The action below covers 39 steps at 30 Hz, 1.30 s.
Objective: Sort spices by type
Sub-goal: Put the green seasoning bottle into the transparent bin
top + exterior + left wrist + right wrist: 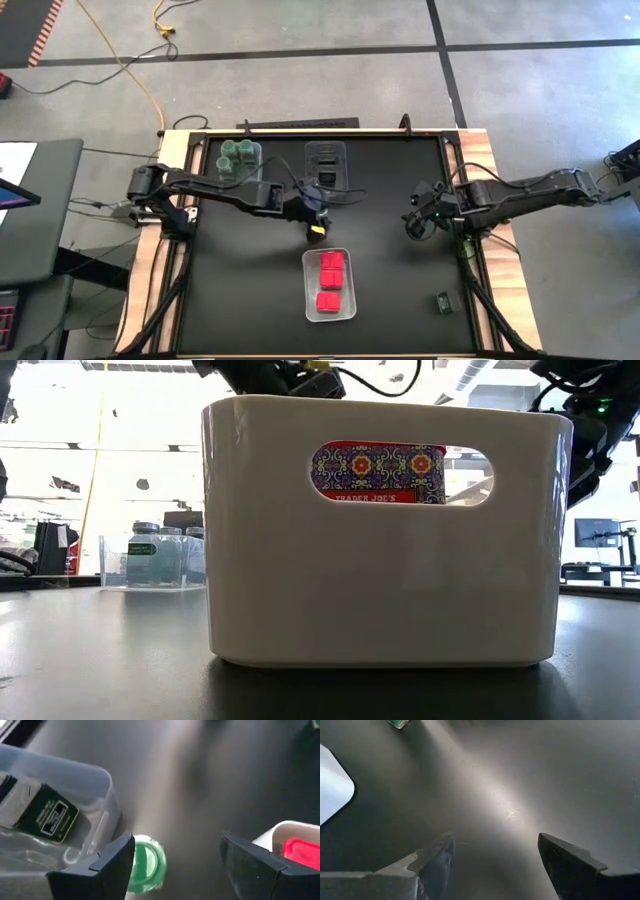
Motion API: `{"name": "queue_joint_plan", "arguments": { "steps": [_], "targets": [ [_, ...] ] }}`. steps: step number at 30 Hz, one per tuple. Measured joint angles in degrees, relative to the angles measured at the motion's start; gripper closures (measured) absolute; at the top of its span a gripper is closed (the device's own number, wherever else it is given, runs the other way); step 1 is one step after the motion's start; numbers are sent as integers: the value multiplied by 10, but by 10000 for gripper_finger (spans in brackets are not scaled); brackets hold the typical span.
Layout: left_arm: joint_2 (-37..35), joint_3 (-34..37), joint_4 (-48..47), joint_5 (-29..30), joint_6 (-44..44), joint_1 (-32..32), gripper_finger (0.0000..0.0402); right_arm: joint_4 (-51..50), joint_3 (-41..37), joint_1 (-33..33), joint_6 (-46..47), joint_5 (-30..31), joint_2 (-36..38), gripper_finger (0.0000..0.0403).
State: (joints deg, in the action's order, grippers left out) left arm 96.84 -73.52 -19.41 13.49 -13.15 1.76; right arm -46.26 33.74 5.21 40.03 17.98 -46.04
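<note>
Left hand [316, 232]: fingers apart, empty, over green-lidded jar [146, 869] on desk [240, 290] between box bin [326, 165] and packet bin [329, 312]. Centre jar before closing. Right hand [417, 226]: released, idle.

Through the white bin's [380, 610] handle cutout, a red packet [378, 472] with an ornate patterned face carries the words "TRADER JOE'S" along its lower edge. The dark box's [42, 812] white label print is too small to read.
</note>
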Motion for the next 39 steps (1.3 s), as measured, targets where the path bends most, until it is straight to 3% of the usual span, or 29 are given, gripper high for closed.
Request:
{"name": "queue_joint_plan", "arguments": {
  "steps": [15,20,35,39],
  "targets": [
    [0,5,-33,-6,40,-28,127,1,0,0,-16,2,0,90],
    [9,5,-29,-50,50,-37,127,1,0,0,-15,2,0,90],
    [50,6,-40,-55,53,-38,127,5,0,1,-15,2,-1,90],
    [54,6,-36,-55,87,-39,127,5,0,0,-15,2,-1,90]
  ]
}}
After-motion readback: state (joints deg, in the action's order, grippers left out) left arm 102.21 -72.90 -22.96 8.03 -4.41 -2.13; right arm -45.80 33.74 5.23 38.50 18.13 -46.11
